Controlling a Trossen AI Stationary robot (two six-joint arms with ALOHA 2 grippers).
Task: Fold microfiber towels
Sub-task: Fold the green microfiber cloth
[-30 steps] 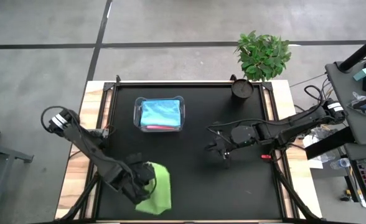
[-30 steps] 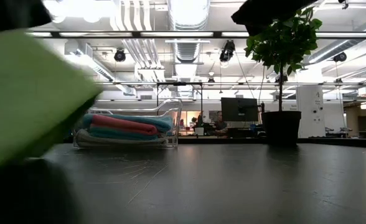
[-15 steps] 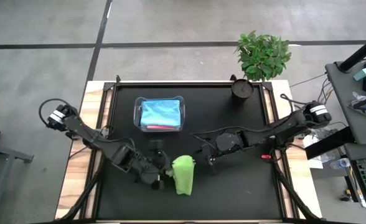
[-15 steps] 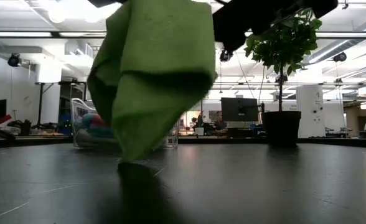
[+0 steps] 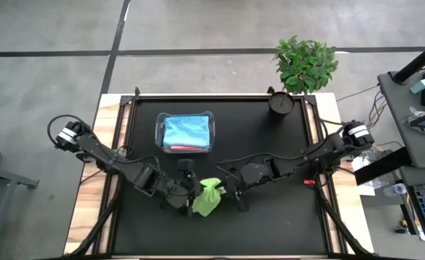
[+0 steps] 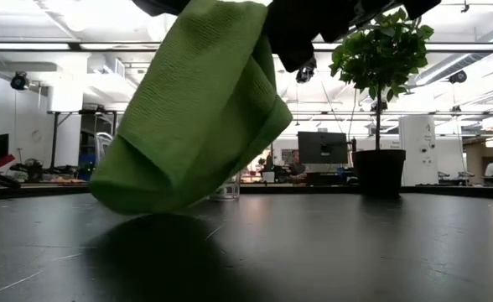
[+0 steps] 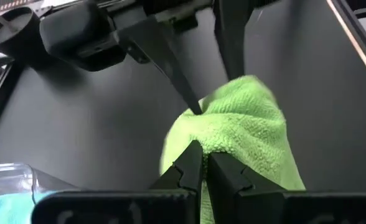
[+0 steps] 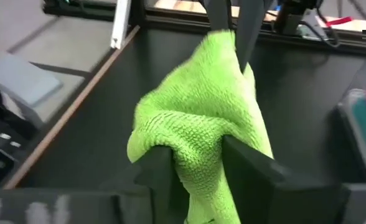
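Since the earlier frames we note the lime green towel (image 5: 208, 197) has travelled from the front left of the tabletop (image 5: 285, 209) to its front centre, and the right arm has stretched leftward to meet it. We see the left hand (image 5: 192, 196) pinched shut on one bunched edge of the towel; in the left wrist view its two fingers (image 7: 189, 169) close tightly together on the lime green cloth (image 7: 245, 140). We see the right hand (image 5: 229, 193) touching the towel from the opposite side, its fingers (image 8: 248, 163) standing partly apart with a fold of the cloth (image 8: 201, 118) lying between them; whether they press on it we cannot tell. From the low view the towel (image 6: 200, 109) hangs crumpled and tilted, its lowest fold clear of the dark surface with a shadow beneath. Behind the two hands stands the clear plastic tub (image 5: 186, 133), holding a light blue towel (image 5: 186, 131) on top and a pink edge (image 5: 186, 147) at its near side. At the far right corner of the tabletop sits a potted plant (image 5: 304, 63) in a dark pot (image 6: 378, 173).
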